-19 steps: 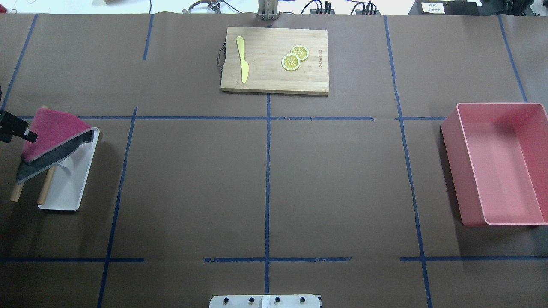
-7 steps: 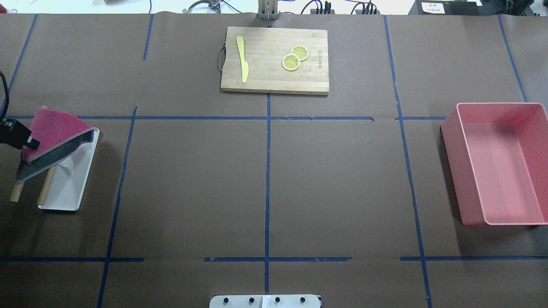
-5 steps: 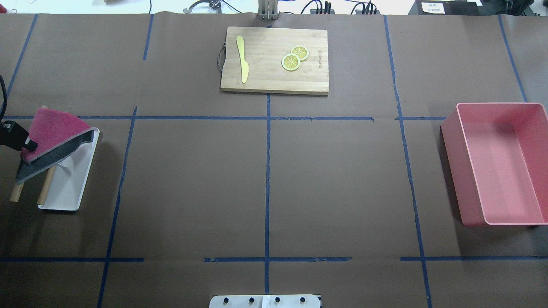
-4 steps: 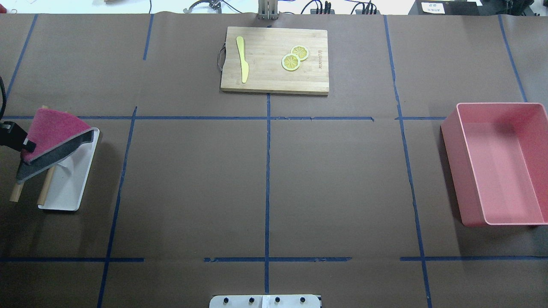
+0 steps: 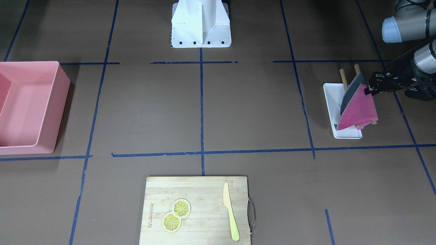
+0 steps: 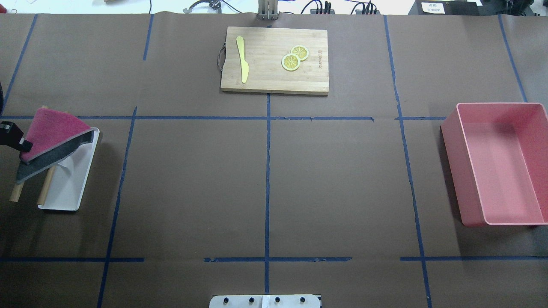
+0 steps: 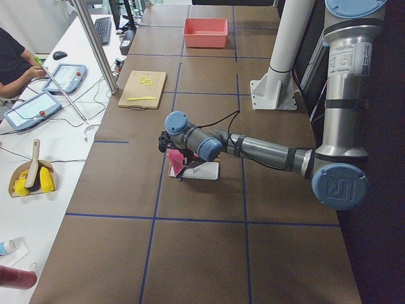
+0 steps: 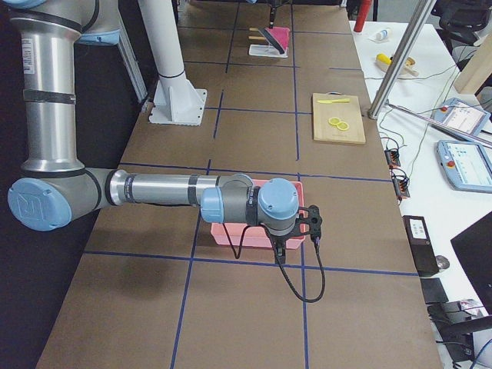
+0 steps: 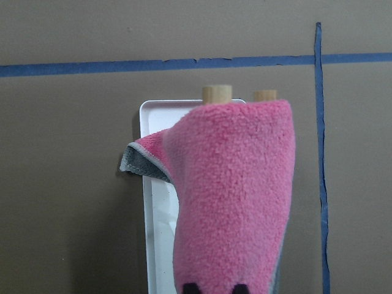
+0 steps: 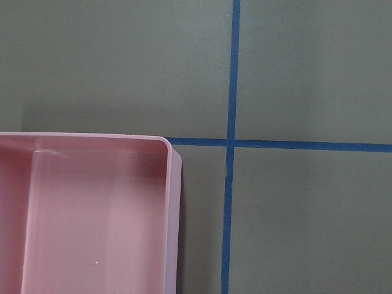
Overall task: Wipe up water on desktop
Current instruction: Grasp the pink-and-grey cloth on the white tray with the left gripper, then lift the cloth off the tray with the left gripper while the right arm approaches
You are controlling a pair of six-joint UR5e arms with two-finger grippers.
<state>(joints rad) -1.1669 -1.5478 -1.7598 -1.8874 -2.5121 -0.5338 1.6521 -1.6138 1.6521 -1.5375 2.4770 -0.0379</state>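
Note:
The desktop [image 6: 192, 184] is dark brown with blue tape lines; I see no water on it. A pink cloth with a grey underside [image 6: 55, 128] hangs over two wooden pegs [image 9: 217, 94] on a small white tray [image 6: 68, 192] at the left edge. My left gripper [image 6: 25, 145] is closing on the cloth's lower left edge. In the left wrist view its fingertips [image 9: 191, 288] press into the pink cloth [image 9: 233, 196]. My right gripper [image 8: 296, 238] shows only in the exterior right view, beside the pink bin; I cannot tell whether it is open or shut.
A pink bin [image 6: 505, 171] stands at the right edge, and its corner shows in the right wrist view [image 10: 92, 214]. A bamboo cutting board [image 6: 265, 72] lies at the far middle with a yellow knife [image 6: 243, 60] and two lemon slices [image 6: 291, 62].
My left gripper began closing on the cloth's edge and drew slightly left. The cloth's lower corner shifted a little left with it. Nothing else moved.

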